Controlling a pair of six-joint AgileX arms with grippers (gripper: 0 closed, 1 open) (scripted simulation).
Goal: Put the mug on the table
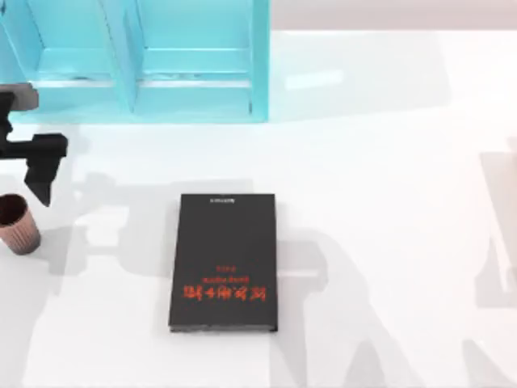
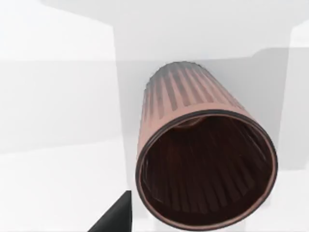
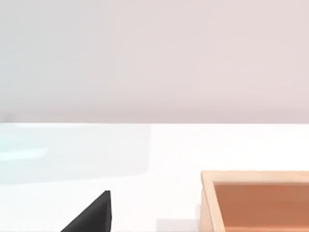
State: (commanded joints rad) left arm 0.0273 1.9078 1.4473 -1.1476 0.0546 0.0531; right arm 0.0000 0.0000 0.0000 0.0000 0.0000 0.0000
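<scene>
Standing upright on the table (image 1: 380, 202), left of the black book (image 1: 224, 260), the mug (image 1: 18, 224) is looking light, rigid, slippery; take its ribbed wall. Left gripper (image 1: 40, 174) is hovering just beside it, finger state indiscernible.

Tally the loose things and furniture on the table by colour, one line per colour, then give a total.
Reddish-brown: 1, the mug
Black: 1, the book
Turquoise: 1, the shelf unit
Light wood: 1, the open box
Total: 4
</scene>
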